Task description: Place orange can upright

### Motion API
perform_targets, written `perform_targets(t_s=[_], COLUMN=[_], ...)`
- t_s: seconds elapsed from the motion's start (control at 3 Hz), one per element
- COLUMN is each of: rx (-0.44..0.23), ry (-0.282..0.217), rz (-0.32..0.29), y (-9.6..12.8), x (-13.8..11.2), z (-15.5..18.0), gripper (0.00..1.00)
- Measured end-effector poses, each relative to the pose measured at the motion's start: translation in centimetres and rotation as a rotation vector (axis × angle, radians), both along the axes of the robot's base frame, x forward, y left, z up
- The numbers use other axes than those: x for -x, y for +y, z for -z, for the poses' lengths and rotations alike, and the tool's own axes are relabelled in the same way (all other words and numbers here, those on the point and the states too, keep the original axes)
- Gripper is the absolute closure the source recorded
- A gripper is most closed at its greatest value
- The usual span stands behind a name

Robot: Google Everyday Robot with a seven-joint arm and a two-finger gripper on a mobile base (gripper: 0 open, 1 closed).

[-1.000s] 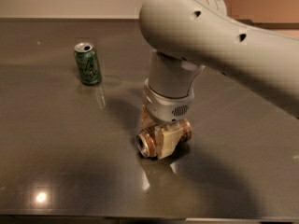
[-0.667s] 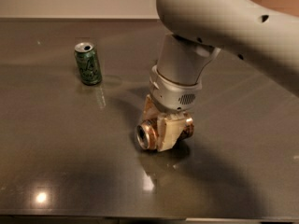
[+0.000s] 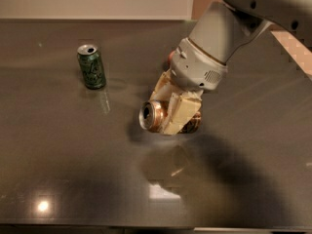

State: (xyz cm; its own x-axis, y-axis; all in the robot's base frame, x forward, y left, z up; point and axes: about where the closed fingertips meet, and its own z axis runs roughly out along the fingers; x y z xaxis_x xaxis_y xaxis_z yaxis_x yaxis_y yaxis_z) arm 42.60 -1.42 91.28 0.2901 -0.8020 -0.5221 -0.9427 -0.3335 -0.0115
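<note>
The orange can [image 3: 155,116] is shiny copper with a silver end facing left. It lies on its side, lifted above the dark table [image 3: 58,155], with its reflection below it. My gripper [image 3: 171,112] is shut on the can, its cream fingers [image 3: 178,112] clamped around the body near the middle. The grey arm comes down from the upper right and tilts left.
A green can [image 3: 91,66] stands upright on the table at the back left, well apart from my gripper. The table's front edge runs along the bottom. A pale wall and a patterned floor patch [image 3: 295,50] lie at the back and right.
My gripper has lifted the orange can off the table and tilted, with the arm swinging up and to the right. The green can has not moved.
</note>
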Motion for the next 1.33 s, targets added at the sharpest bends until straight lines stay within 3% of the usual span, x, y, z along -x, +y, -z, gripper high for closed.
perform_targets(t_s=[0.67,1.33], rx=[-0.343,-0.658], ry=[0.113,0.184], rz=[0.084,0.169], y=[-0.2,-2.3], x=[-1.1,-2.3], z=[-1.6,-1.7], gripper=[1.00,1.00])
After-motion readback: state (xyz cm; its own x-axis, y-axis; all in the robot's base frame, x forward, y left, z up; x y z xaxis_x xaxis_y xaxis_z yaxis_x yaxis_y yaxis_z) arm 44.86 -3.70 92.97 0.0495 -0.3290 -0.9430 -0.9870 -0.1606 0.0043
